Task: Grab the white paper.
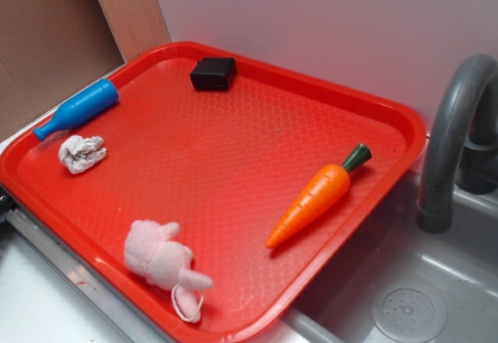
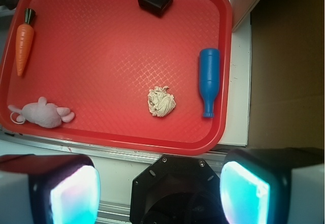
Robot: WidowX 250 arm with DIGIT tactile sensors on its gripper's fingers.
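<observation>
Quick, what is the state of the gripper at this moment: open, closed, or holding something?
Gripper: open, fingers wide apart, holding nothing; the white paper lies untouched on the red tray.

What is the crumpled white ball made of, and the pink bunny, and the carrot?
The white paper looks like thin matte paper: sharp greyish creases, crumpled folds. The pink bunny seems soft plush fabric, with a fuzzy, dull surface. The carrot is probably hard plastic, since its smooth orange skin catches a light sheen. All lie on the red tray.
</observation>
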